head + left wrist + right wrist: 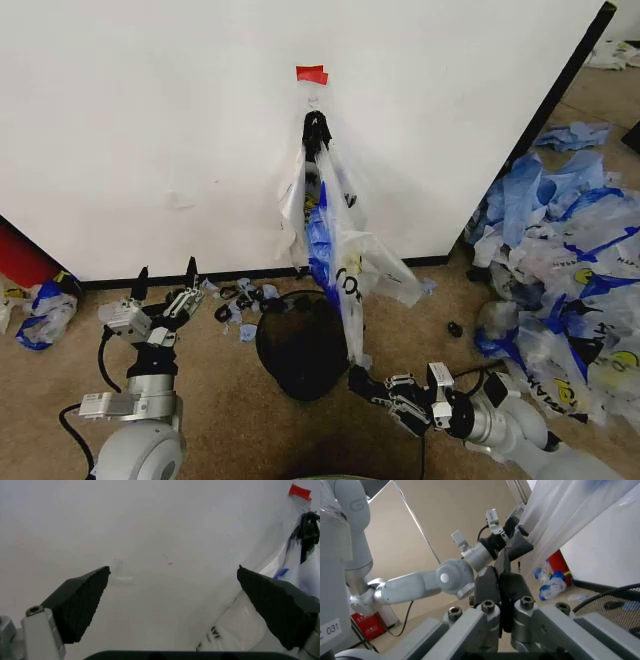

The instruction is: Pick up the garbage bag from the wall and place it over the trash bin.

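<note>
Right gripper point(356, 381): low, just right of the trash bin point(300, 345), fingers pressed together at the lower tip of the garbage bag point(335, 235); whether film is pinched between them cannot be told. The bag hangs from a hook on the wall point(150, 130), below a red tape strip point(311, 73), its lower end draping beside the bin's rim. Left gripper point(165, 280): fingers spread wide, empty, raised toward the wall, well left of the bag. A pile of blue-and-white bags point(565, 260) lies at right.

Garbage bag point(335, 235) hangs centre frame on white wall point(150, 120), see-through with blue patches; black mesh trash bin point(300, 345) below, tilted.
</note>
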Available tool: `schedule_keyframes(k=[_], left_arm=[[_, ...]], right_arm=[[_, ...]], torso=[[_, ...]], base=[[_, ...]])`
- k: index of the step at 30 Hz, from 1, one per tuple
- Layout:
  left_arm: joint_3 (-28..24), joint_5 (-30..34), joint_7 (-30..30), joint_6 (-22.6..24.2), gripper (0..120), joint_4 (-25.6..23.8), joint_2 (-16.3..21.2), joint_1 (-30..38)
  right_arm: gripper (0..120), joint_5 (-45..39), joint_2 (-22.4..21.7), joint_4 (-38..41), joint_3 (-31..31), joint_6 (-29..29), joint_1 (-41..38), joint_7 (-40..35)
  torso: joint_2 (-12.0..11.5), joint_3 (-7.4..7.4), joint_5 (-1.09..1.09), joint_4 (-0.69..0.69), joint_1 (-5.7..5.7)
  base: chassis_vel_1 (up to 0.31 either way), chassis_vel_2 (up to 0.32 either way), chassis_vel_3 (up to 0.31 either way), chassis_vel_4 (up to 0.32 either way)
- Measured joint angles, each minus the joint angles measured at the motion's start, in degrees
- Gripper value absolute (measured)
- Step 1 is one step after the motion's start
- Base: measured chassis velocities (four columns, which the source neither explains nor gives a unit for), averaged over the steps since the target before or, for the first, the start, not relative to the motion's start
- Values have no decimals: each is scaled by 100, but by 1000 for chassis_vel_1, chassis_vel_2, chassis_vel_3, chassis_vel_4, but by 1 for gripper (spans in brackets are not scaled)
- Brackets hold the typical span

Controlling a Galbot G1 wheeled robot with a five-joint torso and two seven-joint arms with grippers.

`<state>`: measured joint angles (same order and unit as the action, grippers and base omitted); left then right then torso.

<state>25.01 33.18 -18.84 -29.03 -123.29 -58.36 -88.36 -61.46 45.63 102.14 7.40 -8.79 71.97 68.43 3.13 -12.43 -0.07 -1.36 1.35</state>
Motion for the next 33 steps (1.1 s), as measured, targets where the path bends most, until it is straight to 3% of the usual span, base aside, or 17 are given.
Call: schedule_keyframes(k=[13,20,25,26,29,33], left_arm=[[-117,100,133,-23,100,-66,2,-75],[-243,516,361,0,100,-167,286,30],[-415,1617,493,188,100,-333,1209,469],[-415,1617,493,188,100,-333,1209,469],[-709,2366,525,239,100,-353,1867,838],[-1220,2951,620,265,100,-291,2363,1408]], right_arm=[[0,-734,364,-66,-240,-100,-723,-743],[0,-1115,666,-273,-333,-11,-1070,-1038],[0,-1236,938,-552,-446,136,-1349,-1103],[0,-1236,938,-552,-446,136,-1349,-1103],[0,-1120,1045,-639,-545,152,-1408,-1109],[0,-1016,1147,-677,-589,191,-1427,-1109]], torso=[[0,0,0,1,0],[0,0,0,2,0],[0,0,1,-1,0],[0,0,1,-1,0],[0,-1,-1,2,0],[0,-1,2,2,0]], base=[[0,0,0,0],[0,0,0,0],[0,0,0,0],[0,0,0,0],[0,0,0,0],[0,0,0,0]])
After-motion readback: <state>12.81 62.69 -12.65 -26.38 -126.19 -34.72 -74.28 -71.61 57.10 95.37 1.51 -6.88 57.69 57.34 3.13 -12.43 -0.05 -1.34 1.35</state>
